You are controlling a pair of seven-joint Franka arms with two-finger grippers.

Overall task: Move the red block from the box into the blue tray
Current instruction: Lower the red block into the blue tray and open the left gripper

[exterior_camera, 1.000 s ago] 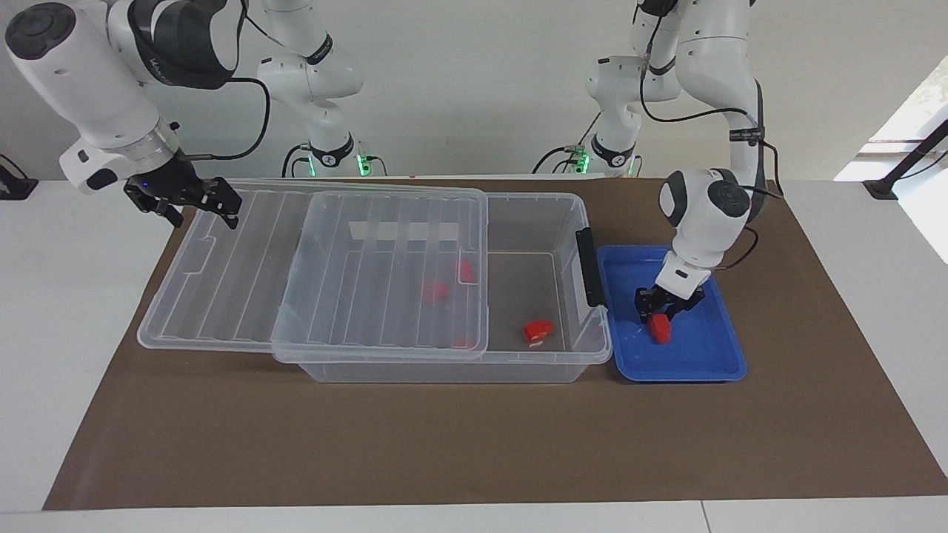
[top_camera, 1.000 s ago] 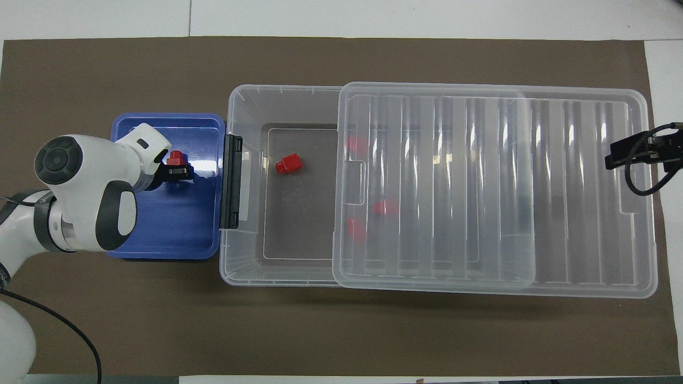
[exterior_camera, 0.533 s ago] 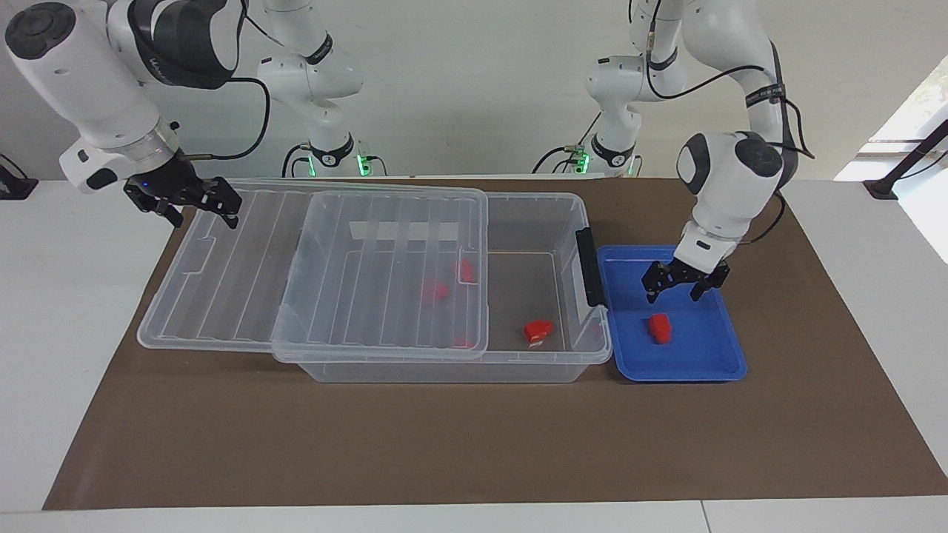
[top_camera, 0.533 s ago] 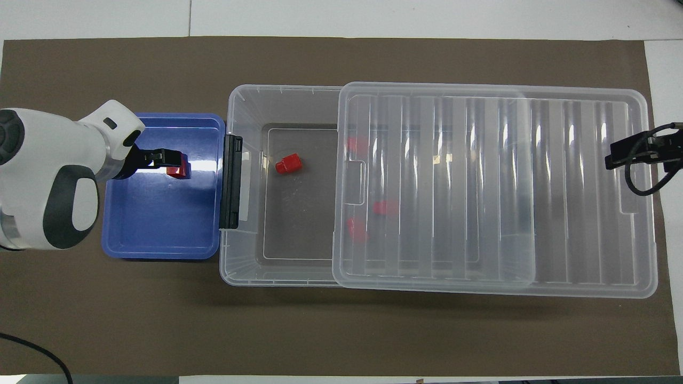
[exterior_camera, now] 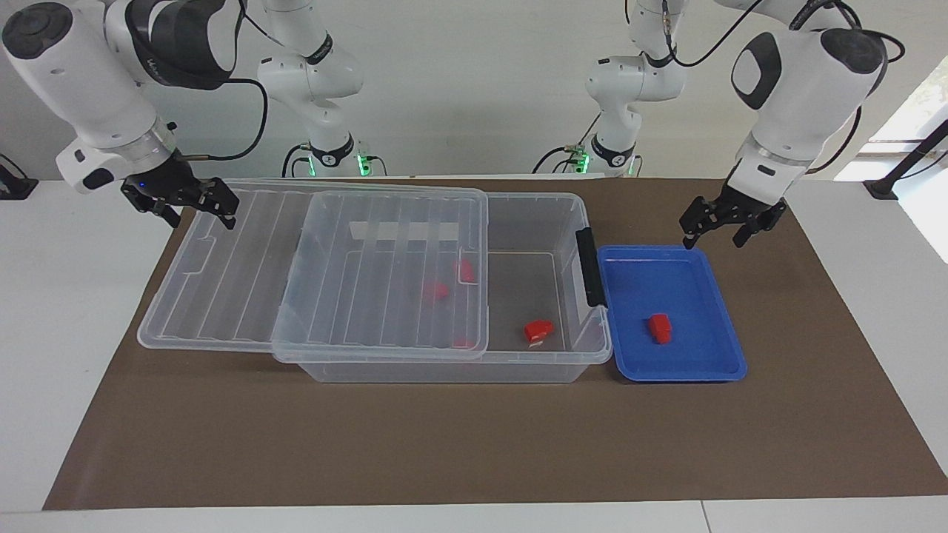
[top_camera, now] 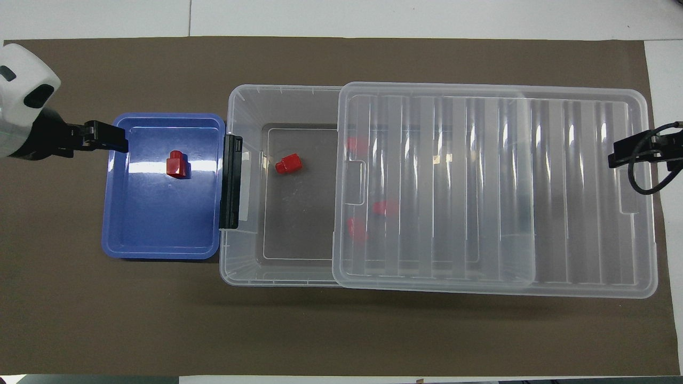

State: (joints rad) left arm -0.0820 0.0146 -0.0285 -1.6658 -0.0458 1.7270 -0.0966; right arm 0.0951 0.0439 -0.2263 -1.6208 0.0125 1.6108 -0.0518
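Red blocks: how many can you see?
5: one red block in the blue tray, one on the box's open floor, three under the slid lid; more may hide.

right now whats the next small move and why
Probably slide the lid back over the box. The red block already lies alone in the blue tray, and the left gripper hangs empty with open jaws high above the block. The right gripper, jaws open, waits at the lid's end toward the right arm.
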